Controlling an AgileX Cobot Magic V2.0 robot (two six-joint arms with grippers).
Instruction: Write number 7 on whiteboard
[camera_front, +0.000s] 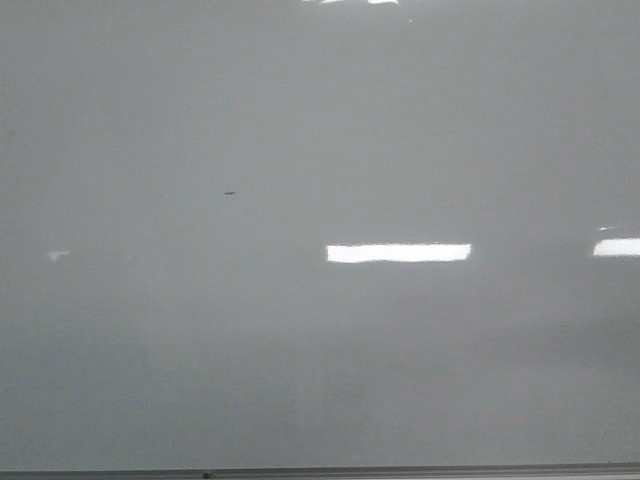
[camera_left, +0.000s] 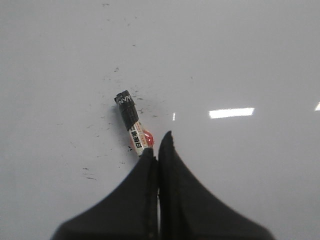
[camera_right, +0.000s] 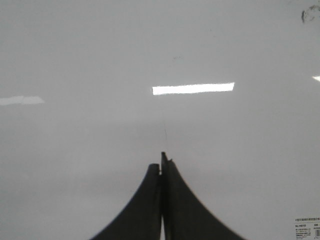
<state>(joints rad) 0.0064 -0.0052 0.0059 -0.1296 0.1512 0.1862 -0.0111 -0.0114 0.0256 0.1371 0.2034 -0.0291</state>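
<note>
No number 7 is yet seen on the large glossy grey-white whiteboard (camera_front: 320, 330), only a speck left of centre; the black-capped white marker (camera_left: 131, 126) is on the board beyond the left gripper (camera_left: 157, 147), right gripper (camera_right: 161, 162) jaws closed empty; uncapping is judged next.

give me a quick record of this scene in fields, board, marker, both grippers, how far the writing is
board: whiteboard, glossy grey, bright light reflections, thin metal bottom edge
marks on board: one tiny dark speck in the front view; no 7 visible
marker: marker, black end pointing away from the fingers, label with print, on the board beyond the left gripper
left gripper: shut, empty
right gripper: right gripper, shut, nothing visible in it
arms in front view: none in sight
task progress: number not yet written
</note>
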